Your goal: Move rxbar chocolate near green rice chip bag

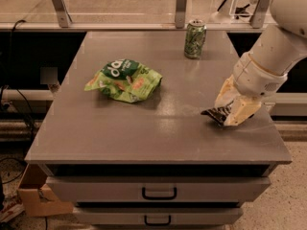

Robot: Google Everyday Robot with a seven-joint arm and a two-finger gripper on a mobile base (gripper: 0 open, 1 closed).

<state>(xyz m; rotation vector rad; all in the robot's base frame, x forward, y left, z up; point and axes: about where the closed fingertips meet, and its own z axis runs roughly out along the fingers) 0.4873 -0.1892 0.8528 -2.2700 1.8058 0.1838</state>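
Just above table (144, 138), near its edge, tool (225, 114) clamps rxbar chocolate (212, 112).

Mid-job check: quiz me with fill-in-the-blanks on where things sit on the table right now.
1. The gripper is shut on the rxbar chocolate in the view's ____ half.
2. The green rice chip bag lies to the bar's ____ in this view, apart from it.
3. The green soda can stands ____ near the far edge of the table.
Missing words: right; left; upright.
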